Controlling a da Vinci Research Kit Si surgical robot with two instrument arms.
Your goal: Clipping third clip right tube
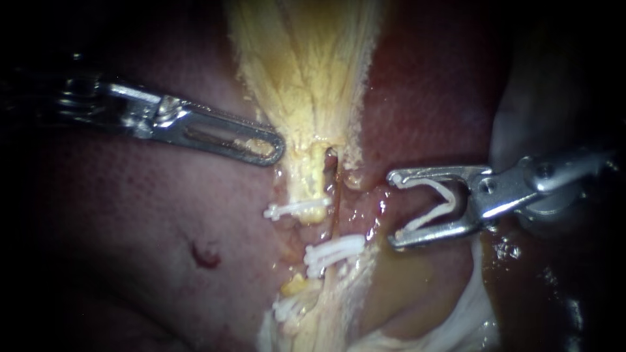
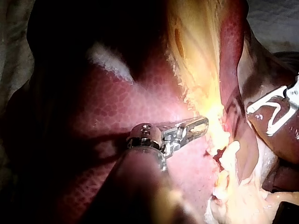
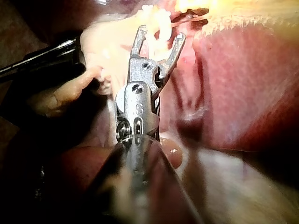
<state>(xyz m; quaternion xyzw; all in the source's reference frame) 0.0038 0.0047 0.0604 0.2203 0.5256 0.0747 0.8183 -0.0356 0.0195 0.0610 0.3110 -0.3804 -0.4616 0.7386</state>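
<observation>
Two tubes run down from the pale yellow gallbladder [image 1: 306, 58]: a thicker yellowish left tube [image 1: 306, 176] and a thin reddish right tube [image 1: 334, 195]. One white clip [image 1: 295, 209] crosses the left tube. Two white clips [image 1: 334, 251] sit close together lower down on the right tube, and another clip [image 1: 287, 306] lies below. My right instrument [image 1: 394, 208] stands to the right of the tubes, apart from them, its jaws spread wide around a white V-shaped clip [image 1: 433, 202] seated in them. My left instrument [image 1: 277, 146] has its jaws together on the gallbladder's edge.
Dark red liver [image 1: 130, 215] fills the left side and carries a small red spot [image 1: 205, 253]. Pale whitish tissue [image 1: 469, 313] lies below my right instrument. In the right wrist view the clip-bearing jaws [image 3: 159, 35] face pale tissue.
</observation>
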